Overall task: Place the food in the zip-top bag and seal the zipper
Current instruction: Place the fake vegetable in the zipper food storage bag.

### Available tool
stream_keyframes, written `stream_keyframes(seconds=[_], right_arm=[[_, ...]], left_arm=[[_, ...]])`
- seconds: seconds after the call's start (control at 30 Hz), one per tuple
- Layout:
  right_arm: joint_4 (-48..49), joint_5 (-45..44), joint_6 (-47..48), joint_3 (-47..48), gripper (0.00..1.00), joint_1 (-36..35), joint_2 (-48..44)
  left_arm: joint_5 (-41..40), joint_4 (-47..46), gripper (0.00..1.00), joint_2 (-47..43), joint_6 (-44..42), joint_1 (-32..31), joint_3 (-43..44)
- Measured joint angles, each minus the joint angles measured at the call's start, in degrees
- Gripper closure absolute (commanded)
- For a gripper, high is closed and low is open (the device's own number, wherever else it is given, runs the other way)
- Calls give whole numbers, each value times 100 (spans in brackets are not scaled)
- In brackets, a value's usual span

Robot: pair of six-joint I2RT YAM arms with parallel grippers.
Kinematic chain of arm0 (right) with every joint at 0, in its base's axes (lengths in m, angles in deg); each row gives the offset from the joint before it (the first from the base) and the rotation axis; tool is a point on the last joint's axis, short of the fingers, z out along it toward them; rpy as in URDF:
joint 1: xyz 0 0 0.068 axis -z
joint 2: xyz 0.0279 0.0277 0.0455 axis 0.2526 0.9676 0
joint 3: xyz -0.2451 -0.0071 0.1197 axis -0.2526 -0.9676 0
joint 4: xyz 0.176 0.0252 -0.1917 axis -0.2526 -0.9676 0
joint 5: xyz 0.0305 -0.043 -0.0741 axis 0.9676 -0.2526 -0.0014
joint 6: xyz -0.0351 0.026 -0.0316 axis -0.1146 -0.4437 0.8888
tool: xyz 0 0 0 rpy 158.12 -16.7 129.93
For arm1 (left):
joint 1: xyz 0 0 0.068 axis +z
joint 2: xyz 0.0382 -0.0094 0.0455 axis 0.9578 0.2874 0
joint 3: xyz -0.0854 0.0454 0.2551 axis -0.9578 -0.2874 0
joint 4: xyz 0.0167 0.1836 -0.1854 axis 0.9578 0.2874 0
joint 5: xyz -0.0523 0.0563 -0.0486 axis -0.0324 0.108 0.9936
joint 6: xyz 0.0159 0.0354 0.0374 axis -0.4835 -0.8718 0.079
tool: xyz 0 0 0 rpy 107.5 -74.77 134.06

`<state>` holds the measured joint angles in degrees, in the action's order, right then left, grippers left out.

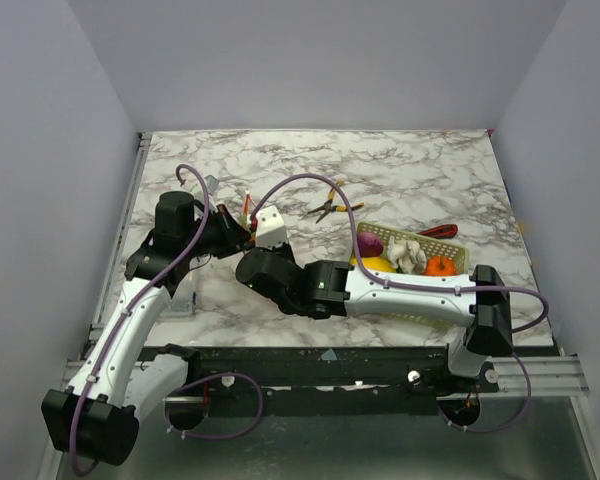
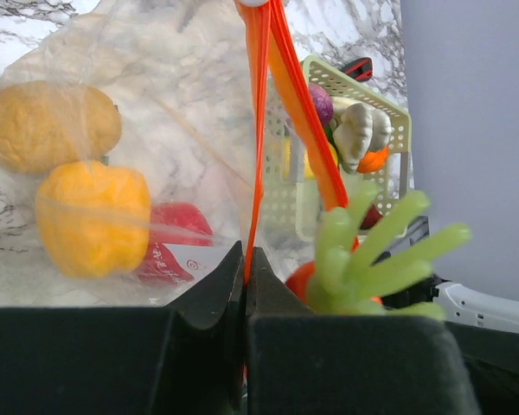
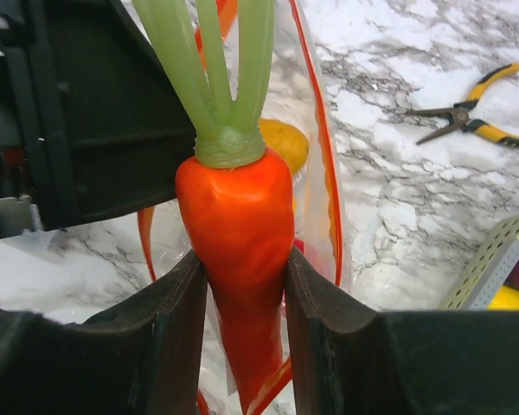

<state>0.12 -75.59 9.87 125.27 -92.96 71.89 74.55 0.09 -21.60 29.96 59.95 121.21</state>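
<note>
The clear bag (image 2: pixel 173 112) fills the left of the left wrist view and holds a yellow pepper (image 2: pixel 91 216), a yellow fruit (image 2: pixel 48 125) and a red piece (image 2: pixel 177 233). The left tool (image 2: pixel 246 277) is closed on its zipper (image 2: pixel 258 130). The right tool (image 3: pixel 244 277) grips a carrot (image 3: pixel 238 216) just beside the bag. To the right, a basket (image 2: pixel 404 130) holds white bulbs (image 2: pixel 363 130).

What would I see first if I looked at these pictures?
A bright orange carrot with green leaves, squeezed in the right claw right by the clear bag. Next, the left claw pinching the bag's red-orange zipper, with a yellow pepper already inside.
</note>
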Motion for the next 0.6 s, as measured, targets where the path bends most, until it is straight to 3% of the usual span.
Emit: stream_keyframes(seconds=[0.37,0.6], right_arm=[[-826,238,-468,457,56,334,378],[-1132,330,-308,1021,39,522,758]], left_arm=[[-7,129,100,2,-153,11,31],[2,105,100,26,-216,15,26]])
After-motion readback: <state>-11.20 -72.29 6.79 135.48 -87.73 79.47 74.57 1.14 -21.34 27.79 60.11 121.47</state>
